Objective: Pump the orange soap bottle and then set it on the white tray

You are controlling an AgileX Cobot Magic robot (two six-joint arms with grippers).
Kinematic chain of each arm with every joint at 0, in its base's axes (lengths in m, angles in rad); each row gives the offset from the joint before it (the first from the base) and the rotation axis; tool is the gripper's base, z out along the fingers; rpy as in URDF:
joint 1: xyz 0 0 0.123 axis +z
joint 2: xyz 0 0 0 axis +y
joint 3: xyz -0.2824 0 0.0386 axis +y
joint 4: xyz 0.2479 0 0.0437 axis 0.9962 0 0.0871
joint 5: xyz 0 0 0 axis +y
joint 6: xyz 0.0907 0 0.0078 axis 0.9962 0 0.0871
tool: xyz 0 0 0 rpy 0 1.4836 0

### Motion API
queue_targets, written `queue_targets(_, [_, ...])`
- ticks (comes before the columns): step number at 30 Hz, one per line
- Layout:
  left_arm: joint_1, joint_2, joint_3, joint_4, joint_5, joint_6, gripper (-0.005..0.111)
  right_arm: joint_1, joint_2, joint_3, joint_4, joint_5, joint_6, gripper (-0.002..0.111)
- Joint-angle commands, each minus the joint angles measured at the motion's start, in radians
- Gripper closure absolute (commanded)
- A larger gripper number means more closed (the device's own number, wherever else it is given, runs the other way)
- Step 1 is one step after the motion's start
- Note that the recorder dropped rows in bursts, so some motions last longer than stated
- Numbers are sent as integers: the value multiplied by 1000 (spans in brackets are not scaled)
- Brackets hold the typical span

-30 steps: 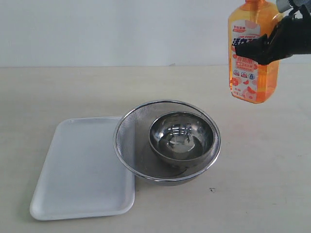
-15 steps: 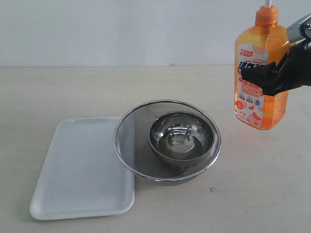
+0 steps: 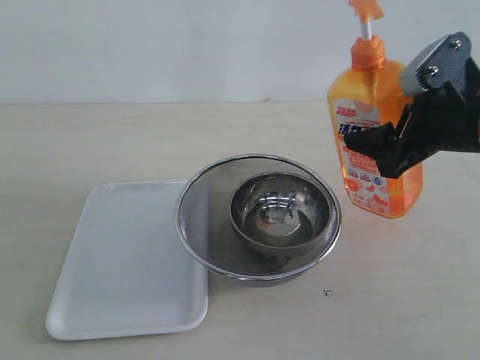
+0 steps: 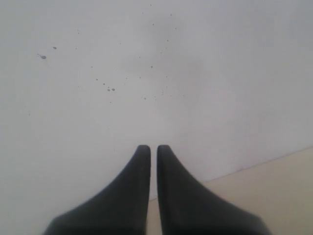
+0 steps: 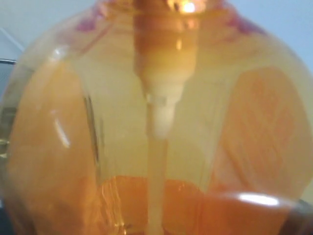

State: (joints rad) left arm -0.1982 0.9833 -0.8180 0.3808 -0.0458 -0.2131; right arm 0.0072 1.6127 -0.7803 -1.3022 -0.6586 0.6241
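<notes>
In the exterior view the orange soap bottle [image 3: 379, 90] is at the right of the frame, upright with a slight lean, well apart from the white tray [image 3: 120, 262] at the lower left. The right gripper [image 3: 386, 146] comes in from the right edge and is clamped across the bottle's middle. One black finger lies over the white-and-red label [image 3: 356, 124] and the other is hidden behind the bottle. The orange pump head [image 3: 365, 7] stands raised on its white stem [image 3: 365, 28] at the top edge. Whether the bottle's base touches the table [image 3: 112, 142] or hangs just above it cannot be told. Between bottle and tray sits a round mesh strainer [image 3: 202, 225] with a steel bowl [image 3: 281, 214] inside it, and the strainer's rim overlaps the tray's right edge. The right wrist view adds what the exterior view cannot. The bottle [image 5: 88, 147] fills the whole picture at close range, showing a pale dip tube [image 5: 156, 186] running through the translucent body into darker orange liquid, but the gripper's fingers hardly show there. The left gripper [image 4: 153, 149] appears only in the left wrist view. Its two dark fingers are drawn together with just a thin slit between them and grip nothing, set against a speckled white wall [image 4: 195, 73] with a strip of tan table [image 4: 283, 186] beside.
</notes>
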Motion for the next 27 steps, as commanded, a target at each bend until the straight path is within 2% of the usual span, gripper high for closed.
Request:
queue_targets(1, [-19, -5, 4, -7, 40, -11, 102, 60, -26, -7, 40, 114, -64, 108])
queue_targets(3, [-37, -5, 4, -7, 46, -11, 102, 84, -26, -7, 40, 156, -76, 108])
queue_targets(8, [-75, -5, 4, -7, 46, -11, 102, 84, -26, -7, 108, 125, -87, 108])
queue_targets(11, [-122, -5, 4, -7, 40, -21, 102, 84, -24, -7, 110, 115, -88, 108])
queue_targets(13, [-185, -5, 4, -7, 22, -21, 102, 84, -15, -7, 110, 109, -102, 108])
queue_targets(15, [-220, -5, 4, -7, -2, -21, 102, 84, -6, -7, 110, 103, -108, 108])
queue_targets(27, [-362, 63, -14, -7, -110, -63, 102, 84, 24, -7, 141, 84, -189, 108])
